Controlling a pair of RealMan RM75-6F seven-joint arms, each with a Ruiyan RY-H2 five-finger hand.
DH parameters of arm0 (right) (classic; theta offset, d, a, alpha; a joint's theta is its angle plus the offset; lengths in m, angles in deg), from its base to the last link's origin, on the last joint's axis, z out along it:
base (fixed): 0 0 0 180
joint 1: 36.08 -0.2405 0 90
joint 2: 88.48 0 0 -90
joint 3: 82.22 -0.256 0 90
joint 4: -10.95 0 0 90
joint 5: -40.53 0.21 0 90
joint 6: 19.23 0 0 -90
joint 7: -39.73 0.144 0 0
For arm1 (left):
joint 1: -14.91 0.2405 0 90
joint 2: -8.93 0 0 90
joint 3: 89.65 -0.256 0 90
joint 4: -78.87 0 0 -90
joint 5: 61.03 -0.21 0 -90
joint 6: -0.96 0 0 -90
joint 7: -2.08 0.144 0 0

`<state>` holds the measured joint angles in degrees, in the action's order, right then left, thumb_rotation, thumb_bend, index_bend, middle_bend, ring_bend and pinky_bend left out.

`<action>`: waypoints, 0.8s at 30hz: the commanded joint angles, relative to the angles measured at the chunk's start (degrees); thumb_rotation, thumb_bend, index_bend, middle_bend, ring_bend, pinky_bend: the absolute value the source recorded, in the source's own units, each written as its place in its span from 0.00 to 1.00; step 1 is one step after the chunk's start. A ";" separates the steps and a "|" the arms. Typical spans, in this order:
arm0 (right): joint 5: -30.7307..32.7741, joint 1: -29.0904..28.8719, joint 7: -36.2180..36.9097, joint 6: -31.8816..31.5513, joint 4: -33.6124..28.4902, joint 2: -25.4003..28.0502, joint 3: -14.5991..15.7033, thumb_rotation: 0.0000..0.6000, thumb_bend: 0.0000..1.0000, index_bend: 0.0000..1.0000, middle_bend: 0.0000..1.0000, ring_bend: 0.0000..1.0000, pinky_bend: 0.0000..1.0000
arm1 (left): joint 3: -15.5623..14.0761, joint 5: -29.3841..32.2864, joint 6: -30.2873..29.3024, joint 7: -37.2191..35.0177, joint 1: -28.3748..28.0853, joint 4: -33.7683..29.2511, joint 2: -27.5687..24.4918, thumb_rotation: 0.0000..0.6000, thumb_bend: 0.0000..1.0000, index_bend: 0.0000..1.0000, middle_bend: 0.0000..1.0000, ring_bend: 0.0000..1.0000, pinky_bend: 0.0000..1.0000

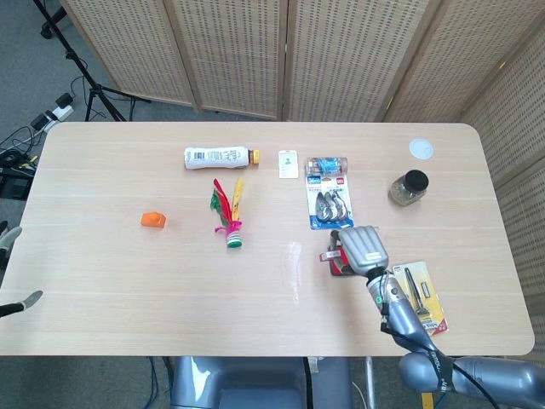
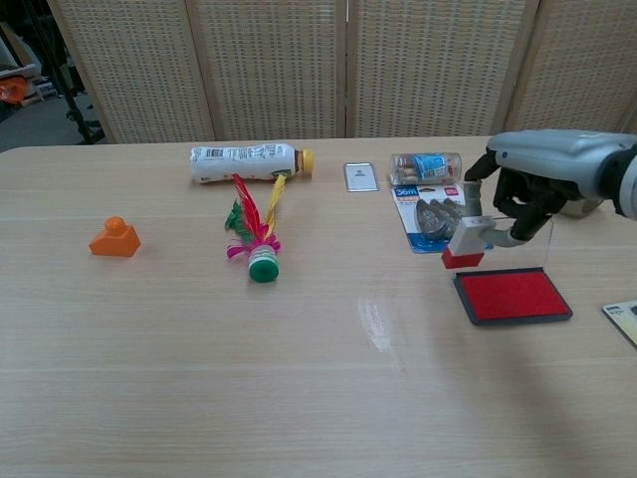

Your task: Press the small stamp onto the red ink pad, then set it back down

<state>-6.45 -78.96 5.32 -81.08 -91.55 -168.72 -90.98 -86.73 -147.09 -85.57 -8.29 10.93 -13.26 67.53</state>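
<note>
My right hand (image 2: pixel 525 191) grips the small stamp (image 2: pixel 466 242), a grey block with a red underside. It hangs in the air, above the table and just left of the red ink pad (image 2: pixel 513 295), touching nothing. From the head view the right hand (image 1: pixel 361 246) covers most of the ink pad (image 1: pixel 340 269), and the stamp (image 1: pixel 329 256) pokes out at its left side. Only two spread fingertips (image 1: pixel 24 301) of my left hand show at the far left table edge, with nothing between them.
A blister pack (image 2: pixel 439 219) and a small lying bottle (image 2: pixel 426 166) sit just behind the pad. A dark-lidded jar (image 1: pixel 409 187) stands to the right. A tool package (image 1: pixel 422 297) lies at the front right. Further left are a card (image 2: pixel 360 176), a white bottle (image 2: pixel 244 162), a feathered shuttlecock (image 2: pixel 255 242) and an orange block (image 2: pixel 114 238).
</note>
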 commanded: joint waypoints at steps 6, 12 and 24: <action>2.87 -3.39 -8.04 -3.48 2.44 -10.89 1.17 1.00 0.62 0.55 0.89 0.93 1.00 | -0.04 0.02 0.37 -0.59 -0.13 0.24 -0.19 1.00 0.00 0.00 0.00 0.00 0.00; 3.50 -3.76 -8.50 -3.21 6.67 -15.68 1.76 1.00 0.62 0.55 0.89 0.93 1.00 | -0.02 0.22 0.73 -1.20 -0.23 0.44 -0.34 1.00 0.00 0.00 0.00 0.00 0.00; 2.42 -2.82 -6.30 -1.20 10.13 -16.57 2.42 1.00 0.51 0.54 0.89 0.93 1.00 | -0.04 0.51 1.18 -1.26 -0.35 0.45 -0.45 1.00 0.00 0.00 0.00 0.00 0.00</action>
<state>-4.05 -81.90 -1.17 -82.49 -81.30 -185.49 -88.51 -86.76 -146.58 -84.38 -9.55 10.59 -12.80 67.08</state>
